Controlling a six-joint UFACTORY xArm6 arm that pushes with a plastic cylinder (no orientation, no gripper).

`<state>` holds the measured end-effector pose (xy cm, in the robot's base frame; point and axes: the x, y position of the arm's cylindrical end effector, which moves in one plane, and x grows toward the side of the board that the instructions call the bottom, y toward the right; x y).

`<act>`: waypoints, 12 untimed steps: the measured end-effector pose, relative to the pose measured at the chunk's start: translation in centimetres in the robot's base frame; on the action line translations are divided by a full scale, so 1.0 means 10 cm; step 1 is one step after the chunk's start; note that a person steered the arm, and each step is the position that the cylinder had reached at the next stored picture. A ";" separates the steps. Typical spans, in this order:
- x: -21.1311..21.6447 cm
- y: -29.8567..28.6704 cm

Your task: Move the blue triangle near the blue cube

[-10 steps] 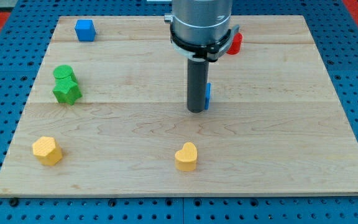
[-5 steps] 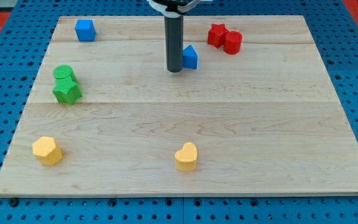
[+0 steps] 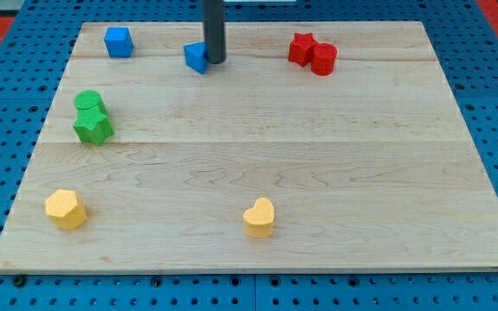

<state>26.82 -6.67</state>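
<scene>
Most of the way there: blue triangle now right of the blue cube, a gap left to close. My tip touching the triangle's right side; no fingers on this rod, nothing held.

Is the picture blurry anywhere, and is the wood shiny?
Camera view: mostly sharp; the blue triangle and blue cube have crisp edges. My tip, just right of the triangle, looks clear too. The wooden board shows soft, even light, no strong glare, only faint shadows under the blocks.

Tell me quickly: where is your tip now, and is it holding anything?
My tip: holds nothing, pressed against the blue triangle's right side.
</scene>
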 end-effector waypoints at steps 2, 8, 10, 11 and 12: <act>-0.03 0.53; 0.03 1.01; -0.04 -0.32; 0.20 -0.43; 0.05 -0.68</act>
<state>27.35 -13.45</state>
